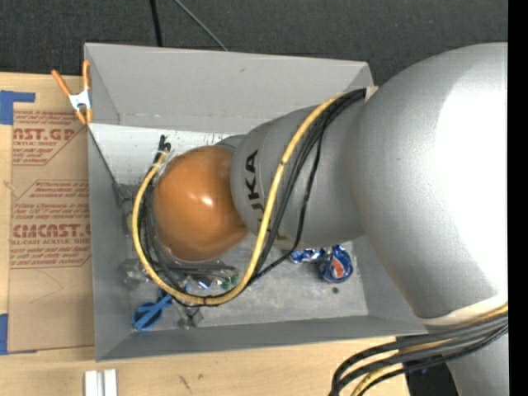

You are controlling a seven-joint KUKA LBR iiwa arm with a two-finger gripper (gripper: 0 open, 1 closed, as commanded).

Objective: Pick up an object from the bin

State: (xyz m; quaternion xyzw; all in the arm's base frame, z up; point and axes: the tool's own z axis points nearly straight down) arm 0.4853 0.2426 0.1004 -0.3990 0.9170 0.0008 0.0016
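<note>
My gripper [190, 275] is low in the left half of the bin, mostly hidden under the arm's orange wrist cover; only its dark body shows below the cover's lower edge. A small blue thing with thin arms [152, 313] lies just below and left of it, near the bin's front left corner. A small dark piece [191, 315] lies beside the blue thing, right under the gripper. What the gripper is directly over is hidden.
A crumpled blue, red and white wrapper [333, 264] lies at the front right of the bin floor, beside the arm. A small grey thing [132, 274] sits by the left wall. The arm covers the bin's middle and right.
</note>
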